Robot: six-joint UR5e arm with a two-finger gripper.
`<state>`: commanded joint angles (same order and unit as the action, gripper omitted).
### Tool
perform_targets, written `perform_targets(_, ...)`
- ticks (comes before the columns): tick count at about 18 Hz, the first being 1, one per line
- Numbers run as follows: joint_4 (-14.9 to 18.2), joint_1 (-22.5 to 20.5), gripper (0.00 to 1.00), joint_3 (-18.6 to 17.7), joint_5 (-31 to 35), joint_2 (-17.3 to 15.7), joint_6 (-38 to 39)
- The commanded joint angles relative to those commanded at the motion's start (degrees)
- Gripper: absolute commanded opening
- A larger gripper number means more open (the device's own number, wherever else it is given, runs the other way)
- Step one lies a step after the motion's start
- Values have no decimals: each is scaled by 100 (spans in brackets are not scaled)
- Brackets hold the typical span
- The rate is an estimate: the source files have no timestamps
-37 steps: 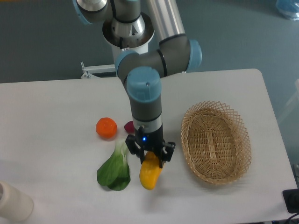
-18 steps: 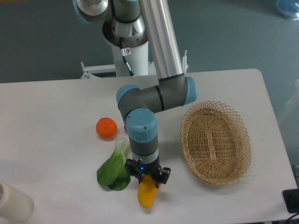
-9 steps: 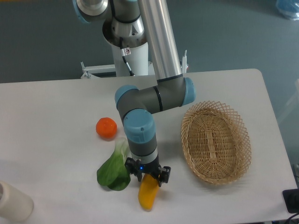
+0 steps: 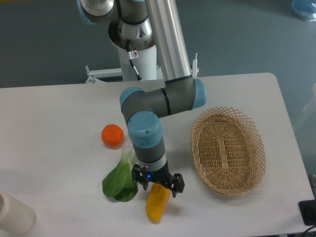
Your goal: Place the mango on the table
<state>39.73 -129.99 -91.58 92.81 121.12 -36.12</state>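
one worktop (image 4: 59, 106) carries the lot. on it there is one mango (image 4: 156, 202), one orange (image 4: 112, 135), one leafy green vegetable (image 4: 120, 180) and one wicker basket (image 4: 228, 150). one pale cylinder (image 4: 15, 213) shows at the lower left corner, cut by the edge. one robot arm (image 4: 153, 98) reaches over the worktop, with one hand (image 4: 158, 181) at its end. one dark object (image 4: 308, 211) sits at the lower right edge, too cropped to name.
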Motion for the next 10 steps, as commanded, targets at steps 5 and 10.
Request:
perform_targets(5,0,0,100,-70,26,-27,9)
perform_targets(10,-9,-9,100,-123,0,-62,9)
